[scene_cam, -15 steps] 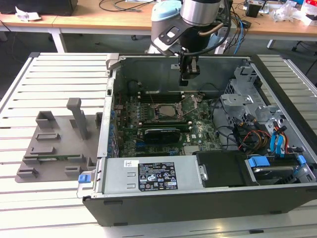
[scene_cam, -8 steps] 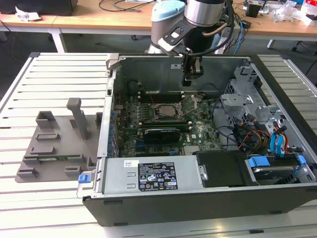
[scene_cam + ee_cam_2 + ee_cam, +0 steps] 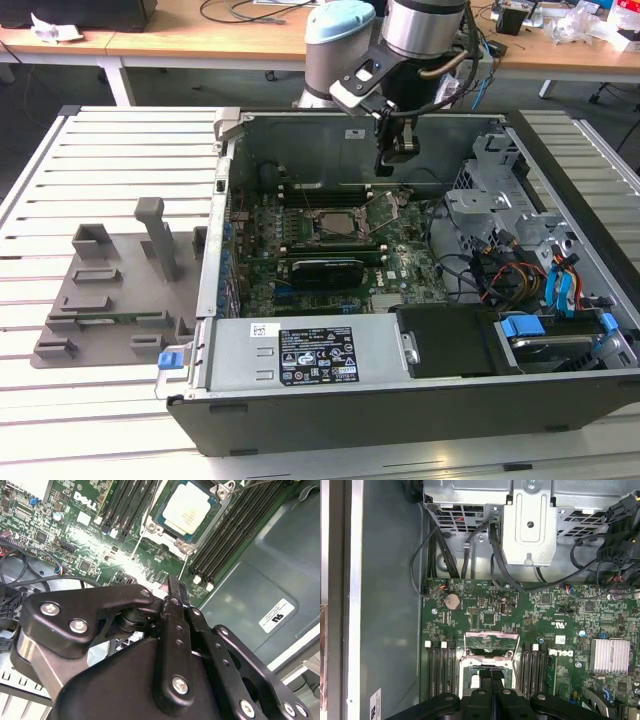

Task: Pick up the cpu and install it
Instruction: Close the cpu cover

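The cpu is a pale silver square lying flat in the socket on the green motherboard. In the second wrist view the cpu sits inside its black frame, with nothing touching it. The socket's metal bracket stands tilted open beside it and shows as the bracket in the first wrist view. My gripper hangs above the board, just over the open bracket and toward the exterior view's right of the cpu. Both wrist views show its black fingers pressed together, gripper and gripper, holding nothing.
The open computer case rests on a slatted white table. A grey fixture plate with upright posts lies at the exterior view's left. Drive cages and cables crowd the case's right side. Memory slots flank the socket.
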